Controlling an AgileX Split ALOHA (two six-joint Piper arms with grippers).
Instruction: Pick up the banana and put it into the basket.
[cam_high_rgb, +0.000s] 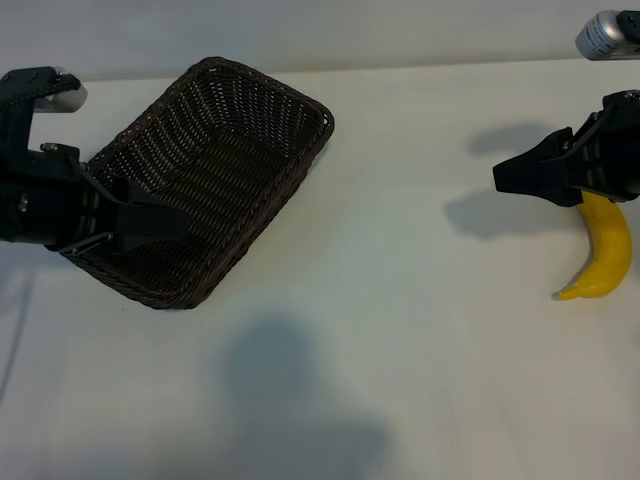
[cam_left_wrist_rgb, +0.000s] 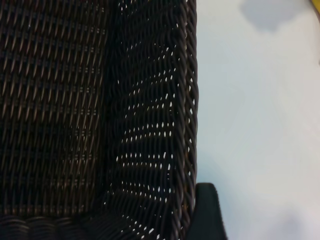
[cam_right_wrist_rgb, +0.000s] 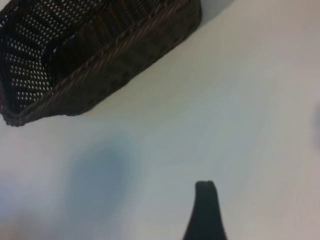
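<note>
Right now your right gripper (cam_high_rgb: 503, 178), fingers wide, is hovering beside the banana (cam_high_rgb: 603, 250) for a grab, while your left gripper (cam_high_rgb: 170, 220), fingers wide, is waiting over the basket (cam_high_rgb: 262, 88).

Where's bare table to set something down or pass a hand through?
Widest free patch: the white table between the basket and the banana. The whole near strip below both is also bare. Crowded: the left gripper hangs over the basket's left end; the right gripper sits beside the banana at the right edge.
</note>
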